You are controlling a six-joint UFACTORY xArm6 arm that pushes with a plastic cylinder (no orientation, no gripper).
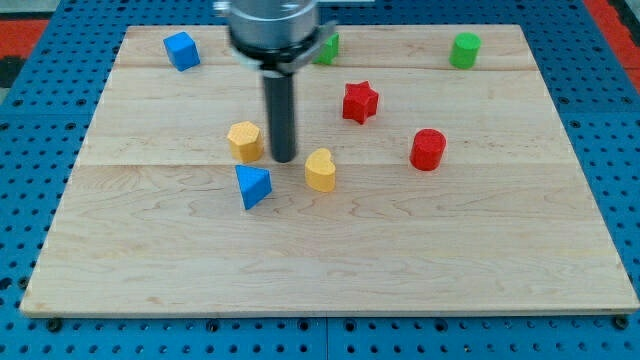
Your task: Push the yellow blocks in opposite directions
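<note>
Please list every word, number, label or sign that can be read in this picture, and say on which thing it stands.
None. No text shows on the board, on the blocks, on the rod above my tip, or on the blue pegboard around the board.

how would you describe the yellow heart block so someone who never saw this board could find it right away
Start at the wooden board and find my tip near its middle. The yellow heart block sits just to the view's right of the tip. Unlike the yellow hexagonal block on the tip's other side, it has a notched top.
</note>
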